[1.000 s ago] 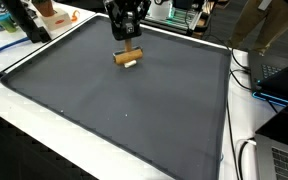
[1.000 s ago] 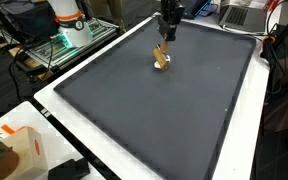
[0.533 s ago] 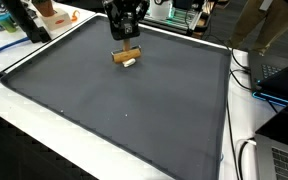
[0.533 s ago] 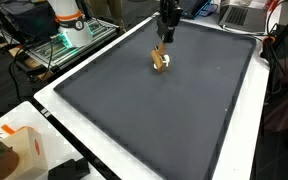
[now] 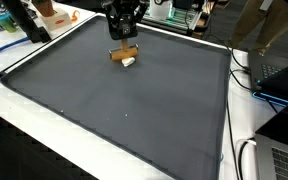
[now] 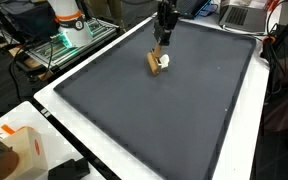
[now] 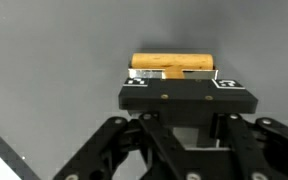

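Gripper (image 5: 124, 42): hangs straight down from the black arm, jaws about half open. They close on the handle of a wooden roller (image 5: 123, 56). The contact itself is hidden behind the gripper's body in the wrist view.

Wooden roller: short, tan, lying crosswise under the fingers. In the wrist view it shows as a bar (image 7: 172, 63) just past the gripper's black front plate. It sits over the dark grey mat (image 5: 124, 120), in the part nearest the mat's far edge. Whether it rests on the mat or hangs just above it I cannot tell.

Small white piece (image 6: 165, 60): touching the roller, low at one end (too small to tell what it is).

Mat: covers most of the white counter (image 5: 14, 110), which shows as a pale border around it.

Off the mat, in an exterior view:
- blue spatula (image 5: 2, 45), beyond the mat's corner
- laptop (image 5: 287, 158), past the mat's side edge
- dark cables (image 5: 246, 78), also past that side edge

Off the mat's near corner, in an exterior view: an orange and white box (image 6: 22, 148).
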Motion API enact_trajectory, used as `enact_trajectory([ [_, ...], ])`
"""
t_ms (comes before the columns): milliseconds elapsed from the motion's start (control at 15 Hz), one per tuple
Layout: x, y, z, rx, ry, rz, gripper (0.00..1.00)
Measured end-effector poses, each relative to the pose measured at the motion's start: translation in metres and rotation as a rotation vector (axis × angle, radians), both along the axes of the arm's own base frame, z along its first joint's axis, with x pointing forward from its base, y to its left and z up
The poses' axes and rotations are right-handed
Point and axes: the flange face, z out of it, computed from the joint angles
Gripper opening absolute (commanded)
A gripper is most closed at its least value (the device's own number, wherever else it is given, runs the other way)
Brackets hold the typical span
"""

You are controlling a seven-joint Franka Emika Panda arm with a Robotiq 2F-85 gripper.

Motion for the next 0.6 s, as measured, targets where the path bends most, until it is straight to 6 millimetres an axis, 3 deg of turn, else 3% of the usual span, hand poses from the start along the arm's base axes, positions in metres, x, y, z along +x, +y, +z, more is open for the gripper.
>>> enact_trajectory([
  [267,0.0,-0.004,0.011,0.006,-0.011,-0.009,0.23],
  [600,-0.013,-0.001,0.07,0.051,-0.058,-0.012,0.23],
])
